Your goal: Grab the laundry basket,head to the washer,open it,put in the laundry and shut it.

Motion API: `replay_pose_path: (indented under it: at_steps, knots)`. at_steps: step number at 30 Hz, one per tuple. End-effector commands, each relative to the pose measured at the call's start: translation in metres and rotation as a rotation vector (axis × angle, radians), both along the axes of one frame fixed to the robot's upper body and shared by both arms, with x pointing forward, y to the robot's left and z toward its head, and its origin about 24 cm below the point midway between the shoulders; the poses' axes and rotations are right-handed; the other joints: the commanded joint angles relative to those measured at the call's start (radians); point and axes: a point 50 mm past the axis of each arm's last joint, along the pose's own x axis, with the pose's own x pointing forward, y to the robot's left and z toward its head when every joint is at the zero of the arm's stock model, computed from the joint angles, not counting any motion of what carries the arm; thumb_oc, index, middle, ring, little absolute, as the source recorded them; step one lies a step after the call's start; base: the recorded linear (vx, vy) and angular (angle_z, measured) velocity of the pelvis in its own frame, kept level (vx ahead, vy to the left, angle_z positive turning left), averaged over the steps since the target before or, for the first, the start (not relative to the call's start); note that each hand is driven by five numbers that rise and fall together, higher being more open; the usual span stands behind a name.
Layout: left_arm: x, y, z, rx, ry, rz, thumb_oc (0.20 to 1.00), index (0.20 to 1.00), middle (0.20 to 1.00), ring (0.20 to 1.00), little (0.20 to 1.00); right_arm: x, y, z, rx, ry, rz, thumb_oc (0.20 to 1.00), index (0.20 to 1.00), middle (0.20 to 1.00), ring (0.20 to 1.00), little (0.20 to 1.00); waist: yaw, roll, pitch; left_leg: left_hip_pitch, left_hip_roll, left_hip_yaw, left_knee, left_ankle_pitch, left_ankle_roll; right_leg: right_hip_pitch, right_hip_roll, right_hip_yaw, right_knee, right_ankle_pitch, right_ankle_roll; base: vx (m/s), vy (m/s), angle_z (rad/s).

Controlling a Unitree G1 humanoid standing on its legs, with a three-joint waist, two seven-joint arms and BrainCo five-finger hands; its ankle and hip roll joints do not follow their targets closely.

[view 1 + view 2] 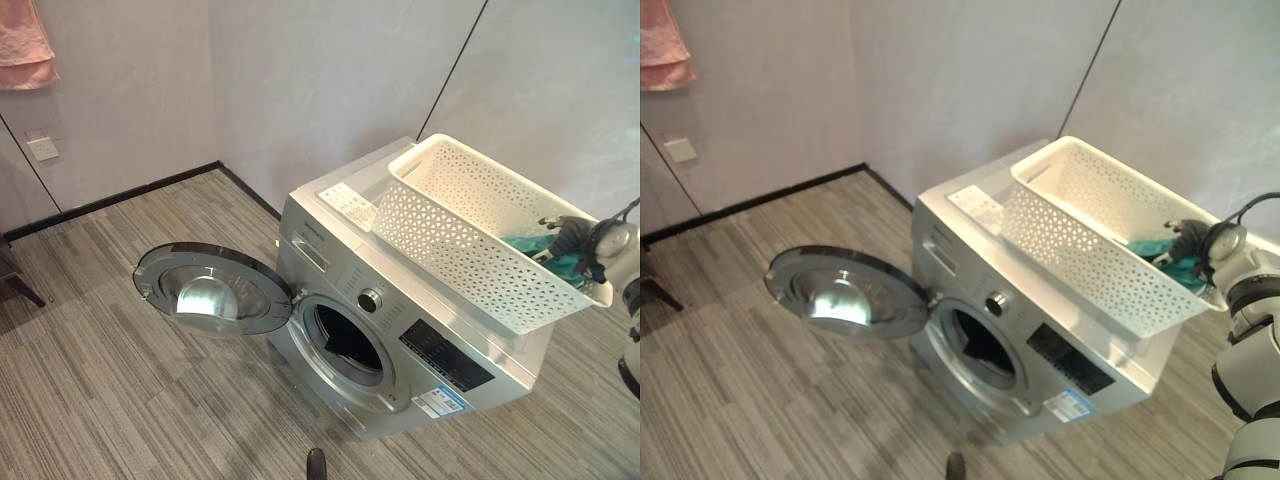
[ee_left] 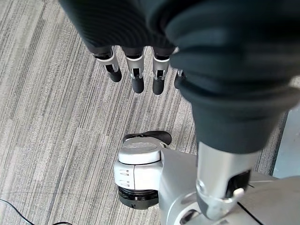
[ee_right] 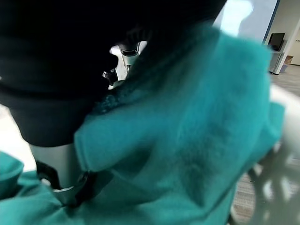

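— The silver front-loading washing machine (image 1: 400, 330), what finish? 
— Smooth, satin metallic panels; its round open door (image 1: 212, 288) has a glossy, mirror-like inner bowl in a dark shiny rim. 
— And the white perforated laundry basket (image 1: 470, 225) on top? 
— Matt hard plastic. The teal cloth (image 3: 187, 140) inside looks soft and fleecy. 
— The floor? 
— Grey striped carpet floor (image 1: 110, 380), rough, matt weave. The pink towel (image 1: 25, 45) on the wall looks like soft cloth.

Right hand (image 3: 123, 55) fingers buried in teal cloth (image 3: 187, 140); pink cloth (image 1: 22, 45) cut off, upper left
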Motion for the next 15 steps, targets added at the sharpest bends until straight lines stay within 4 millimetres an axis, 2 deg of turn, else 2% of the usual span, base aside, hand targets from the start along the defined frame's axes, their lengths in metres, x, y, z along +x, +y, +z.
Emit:
replay_pose_path:
  at_steps: [1,7,9,14,15]
  knots:
    - [0.009,-0.011,-0.003,-0.043,0.005,-0.004,1.000,1.000,1.000,1.000,1.000,0.003,-0.002,0.017,0.000,-0.038,-0.024,1.000,1.000,1.000,1.000,1.000,0.013,-0.034,0.012,0.053,0.026,0.023,-0.024,-0.009,-0.001,0.014,-0.075,-0.044,0.069,-0.125,0.066,0.00,0.000,0.00]
    - [0.015,-0.011,-0.002,-0.044,-0.013,-0.015,1.000,1.000,1.000,1.000,1.000,0.002,0.002,0.000,0.015,0.015,-0.015,1.000,1.000,1.000,1.000,1.000,0.016,-0.029,0.017,0.045,0.026,0.020,-0.025,-0.004,-0.002,0.012,-0.074,-0.047,0.065,-0.125,0.065,0.01,-0.011,0.00]
    - [0.022,-0.012,-0.002,-0.047,-0.033,-0.030,1.000,1.000,1.000,1.000,1.000,-0.002,0.003,-0.019,0.018,0.085,-0.022,1.000,1.000,1.000,1.000,1.000,0.018,-0.024,0.027,0.033,0.026,0.016,-0.027,0.004,-0.004,0.007,-0.075,-0.056,0.061,-0.126,0.063,0.01,-0.040,0.02]
    - [0.026,-0.014,-0.002,-0.049,-0.043,-0.042,1.000,1.000,1.000,1.000,1.000,-0.005,0.006,-0.034,0.063,0.102,-0.038,1.000,1.000,1.000,1.000,1.000,0.020,-0.017,0.039,0.015,0.021,0.012,-0.028,0.010,-0.004,-0.003,-0.077,-0.056,0.055,-0.122,0.063,-0.01,-0.016,0.02]
    - [0.025,-0.014,-0.002,-0.047,-0.037,-0.049,1.000,1.000,1.000,1.000,1.000,-0.007,0.007,-0.043,0.082,0.117,-0.050,1.000,1.000,1.000,1.000,1.000,0.021,-0.013,0.040,0.012,0.019,0.012,-0.029,0.011,-0.003,-0.003,-0.077,-0.055,0.051,-0.122,0.063,0.00,0.000,0.00]
